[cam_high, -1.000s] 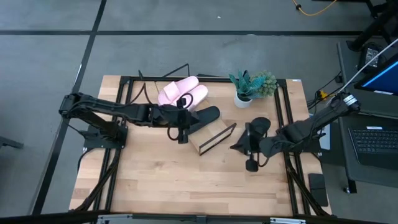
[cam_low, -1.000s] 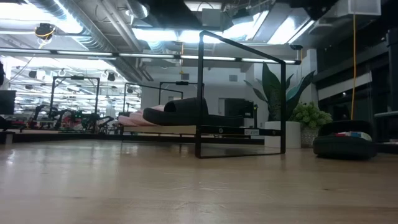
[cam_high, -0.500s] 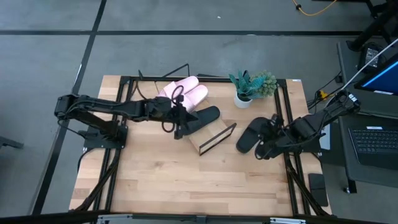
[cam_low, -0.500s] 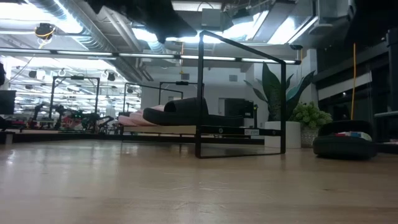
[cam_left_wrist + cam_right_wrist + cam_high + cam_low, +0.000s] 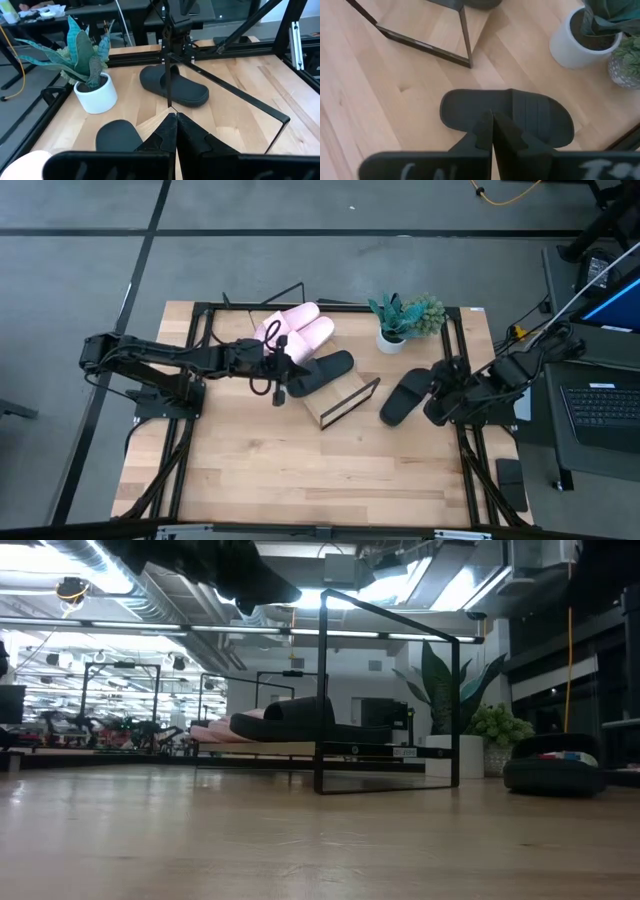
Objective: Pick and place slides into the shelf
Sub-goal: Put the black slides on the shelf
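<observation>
right of the shelf, black slide lies loose on the tabletop; right claw clenched, empty. looks light, bendy foam: grab the strap, not the sole.

Your left arm reaches right across the far half, its gripper with fingers pressed together. Your right arm folds at the right edge, its gripper likewise closed, empty.

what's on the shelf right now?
On the shelf: two pink slides side by side and one black slide. The left tool and its arm cover part of them. The other black slide lies on the table.
</observation>
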